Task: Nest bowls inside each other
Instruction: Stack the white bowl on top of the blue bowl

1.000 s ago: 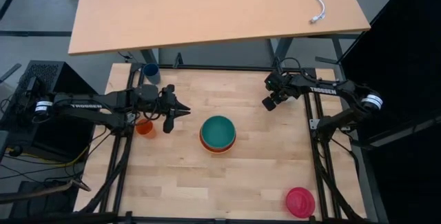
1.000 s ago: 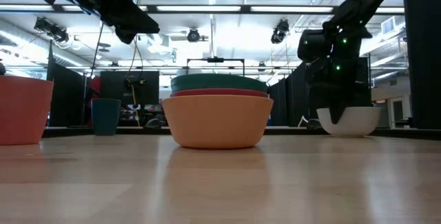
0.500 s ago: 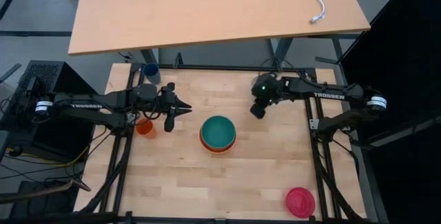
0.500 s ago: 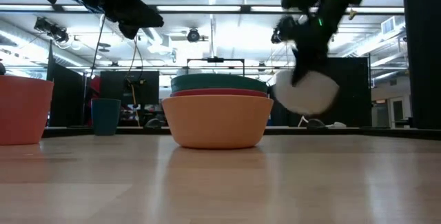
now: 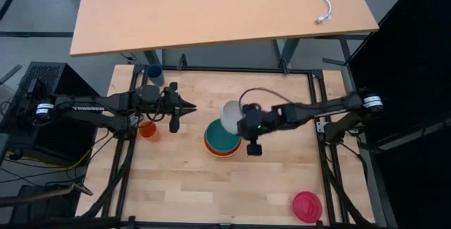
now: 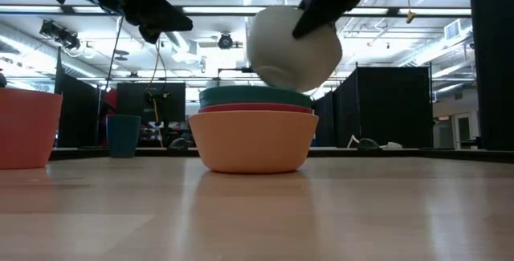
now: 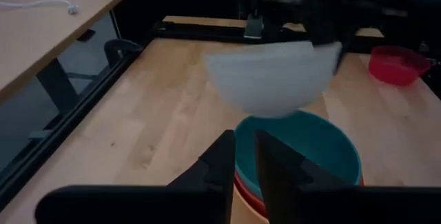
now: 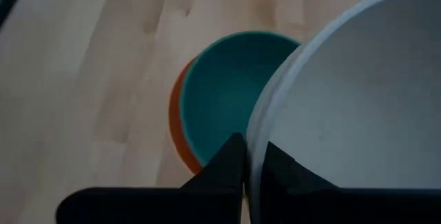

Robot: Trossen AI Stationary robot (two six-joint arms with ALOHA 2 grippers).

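Item: white bowl (image 5: 232, 115) — your right hand (image 8: 247, 156) is pinching its rim, tilted above the teal bowl (image 5: 223, 134); released crooked, it risks jamming or sliding off.

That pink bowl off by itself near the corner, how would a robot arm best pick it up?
Probably by the rim, from above. The pink bowl sits upright and alone near the table's front right corner, so one finger can go inside the thin wall and one outside, pinching it.
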